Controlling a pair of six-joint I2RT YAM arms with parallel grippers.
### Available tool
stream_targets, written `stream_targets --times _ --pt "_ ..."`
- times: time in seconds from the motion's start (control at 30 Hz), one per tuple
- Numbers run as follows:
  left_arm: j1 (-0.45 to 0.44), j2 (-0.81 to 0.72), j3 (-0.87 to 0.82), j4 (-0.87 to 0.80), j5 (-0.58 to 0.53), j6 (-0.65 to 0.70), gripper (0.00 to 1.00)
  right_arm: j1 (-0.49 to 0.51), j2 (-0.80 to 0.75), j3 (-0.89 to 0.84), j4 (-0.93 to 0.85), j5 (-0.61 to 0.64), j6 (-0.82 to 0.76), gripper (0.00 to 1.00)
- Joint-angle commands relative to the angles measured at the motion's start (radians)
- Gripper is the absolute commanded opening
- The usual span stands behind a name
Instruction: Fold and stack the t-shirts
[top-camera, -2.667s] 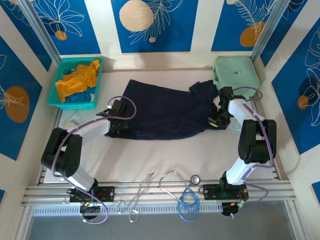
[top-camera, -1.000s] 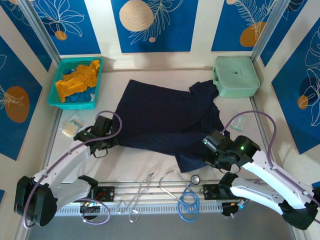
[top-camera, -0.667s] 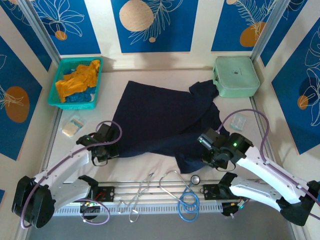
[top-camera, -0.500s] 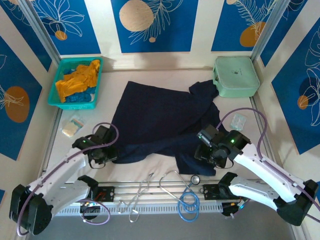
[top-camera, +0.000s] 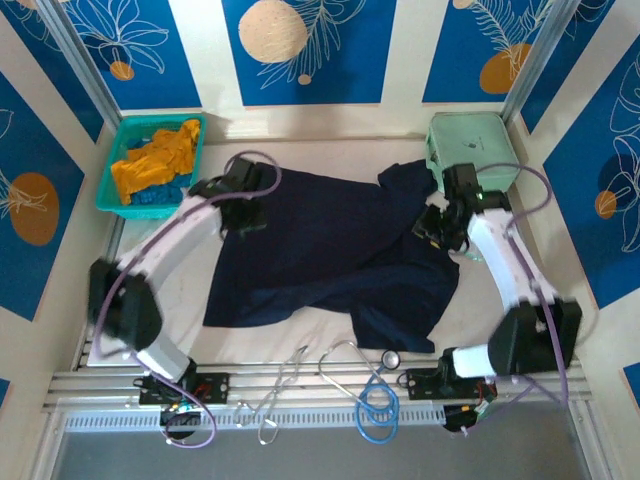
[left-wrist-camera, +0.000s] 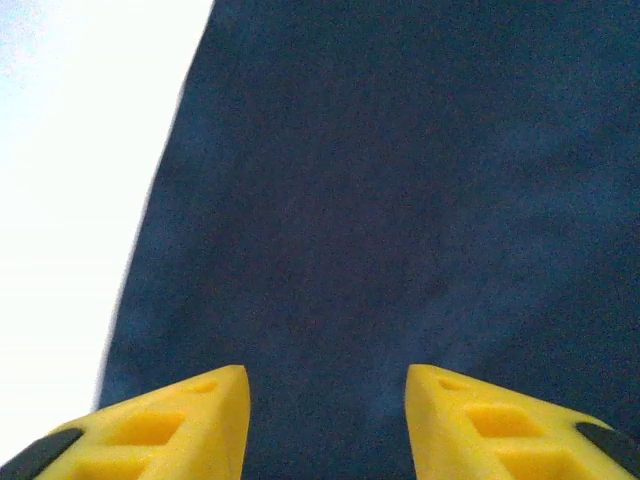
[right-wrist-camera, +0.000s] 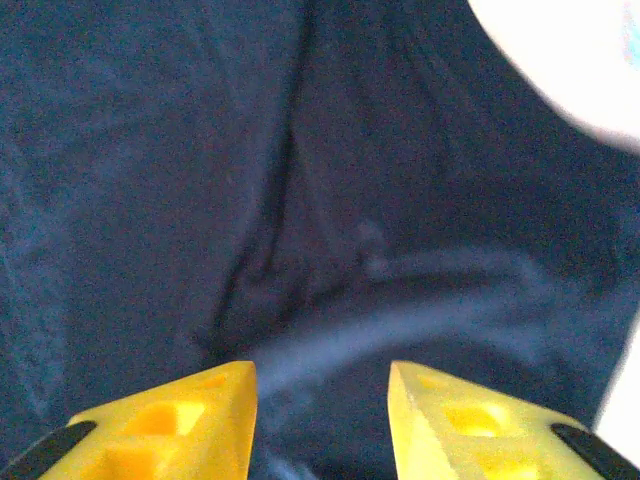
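**Navy shirt lies crumpled, both tools open over its far corners**

Dark navy cloth covers the middle of the white surface (top-camera: 170, 290). This t-shirt (top-camera: 330, 250) lies mostly flat, with its near edge rumpled and a fold bunched at the near right. One sleeve is gathered at the far right, just beside the mint-green case (top-camera: 470, 140).

The left tool (left-wrist-camera: 325, 385) reaches over the shirt's far left corner. Its yellow fingers (left-wrist-camera: 190, 425) stand apart with nothing between them, and the cloth's edge and bare surface show to their left. The right tool (right-wrist-camera: 322, 380) hangs over the creased cloth near the far right sleeve, its jaws likewise apart and gripping nothing.

A teal basket (top-camera: 112, 200) at the far left holds a mustard-orange shirt (top-camera: 155, 160) on top of a bright blue one (top-camera: 160, 197).
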Motion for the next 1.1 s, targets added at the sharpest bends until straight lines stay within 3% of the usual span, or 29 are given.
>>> stream_targets --times 0.0,0.03,0.07,0.23,0.4,0.73,1.07 --pt "0.036 0.234 0.229 0.085 0.016 0.087 0.33 -0.035 0.193 0.133 0.112 -0.048 -0.086 0.12" --pt "0.044 0.319 0.316 0.083 0.024 0.092 0.30 -0.042 0.255 0.176 0.111 -0.025 -0.083 0.01" --pt "0.053 0.400 0.397 0.082 0.036 0.097 0.25 -0.050 0.310 0.216 0.107 -0.003 -0.078 0.00" --pt "0.101 0.718 0.706 0.043 0.107 0.071 0.15 -0.088 0.513 0.336 0.087 0.019 -0.065 0.00" --pt "0.138 0.883 0.843 0.016 0.136 0.036 0.13 -0.109 0.649 0.411 0.073 0.019 -0.066 0.00" --pt "0.197 0.919 0.852 -0.123 -0.072 0.009 0.13 -0.113 0.800 0.502 0.028 0.041 -0.044 0.00" --pt "0.249 0.868 0.738 -0.139 -0.166 0.022 0.12 -0.103 0.870 0.617 -0.046 0.164 -0.063 0.00"
